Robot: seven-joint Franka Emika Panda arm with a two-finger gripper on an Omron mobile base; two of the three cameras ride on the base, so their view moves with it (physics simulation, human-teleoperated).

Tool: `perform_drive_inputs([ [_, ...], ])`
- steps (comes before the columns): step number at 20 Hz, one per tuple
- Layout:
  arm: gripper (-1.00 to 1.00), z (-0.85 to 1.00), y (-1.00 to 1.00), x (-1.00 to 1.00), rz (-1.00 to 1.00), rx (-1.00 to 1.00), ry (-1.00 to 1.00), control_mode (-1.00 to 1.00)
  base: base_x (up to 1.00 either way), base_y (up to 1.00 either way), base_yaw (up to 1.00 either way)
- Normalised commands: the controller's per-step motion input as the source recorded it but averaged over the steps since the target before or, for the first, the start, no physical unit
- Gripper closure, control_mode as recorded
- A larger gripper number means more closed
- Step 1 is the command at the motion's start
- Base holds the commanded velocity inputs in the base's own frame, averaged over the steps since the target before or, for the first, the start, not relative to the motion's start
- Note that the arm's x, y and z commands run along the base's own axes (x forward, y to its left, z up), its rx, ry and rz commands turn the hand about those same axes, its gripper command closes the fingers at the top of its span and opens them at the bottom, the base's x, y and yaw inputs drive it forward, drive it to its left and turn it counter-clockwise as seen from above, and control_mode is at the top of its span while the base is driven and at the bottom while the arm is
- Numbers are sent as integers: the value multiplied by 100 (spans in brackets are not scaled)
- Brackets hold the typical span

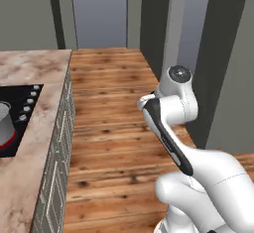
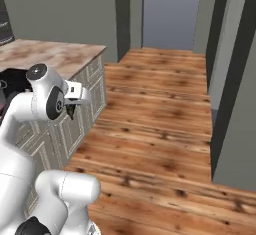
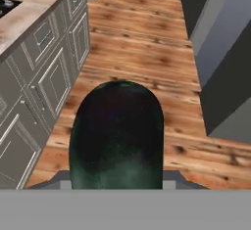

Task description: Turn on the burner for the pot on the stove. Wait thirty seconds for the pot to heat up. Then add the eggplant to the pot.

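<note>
The eggplant (image 3: 116, 136), dark and nearly black with a green sheen, looms close in the hand view, and my gripper is shut on it. In the right base view the gripper (image 2: 71, 110) hangs over the wooden floor, beside the counter's cabinet fronts. At the far left edge of the left base view, the grey steel pot (image 1: 4, 120) stands on the black stove (image 1: 22, 98). The burner (image 1: 7, 145) glows red under the pot. The gripper is well to the right of the pot and away from it.
A row of small silver knobs (image 1: 31, 100) runs along the stove's right edge. The marble counter (image 1: 34, 63) sits on grey panelled cabinets (image 3: 44, 72). Wooden floor (image 1: 114, 128) stretches to a doorway at the back. Dark wall panels (image 1: 223, 53) stand to the right.
</note>
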Motion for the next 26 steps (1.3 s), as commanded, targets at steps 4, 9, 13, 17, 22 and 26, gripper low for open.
perform_drive_inputs([
  [4, 100, 0, 0, 0, 0, 0, 0, 100, 74, -38, 57],
  [9, 100, 0, 0, 0, 0, 0, 0, 100, 30, -29, 66],
  [13, 100, 0, 0, 0, 0, 0, 0, 100, 18, -26, 70],
  [17, 100, 0, 0, 0, 0, 0, 0, 100, 17, -41, 65],
  [22, 100, 0, 0, 0, 0, 0, 0, 100, 18, -54, 61],
  [26, 100, 0, 0, 0, 0, 0, 0, 100, 24, -67, 55],
])
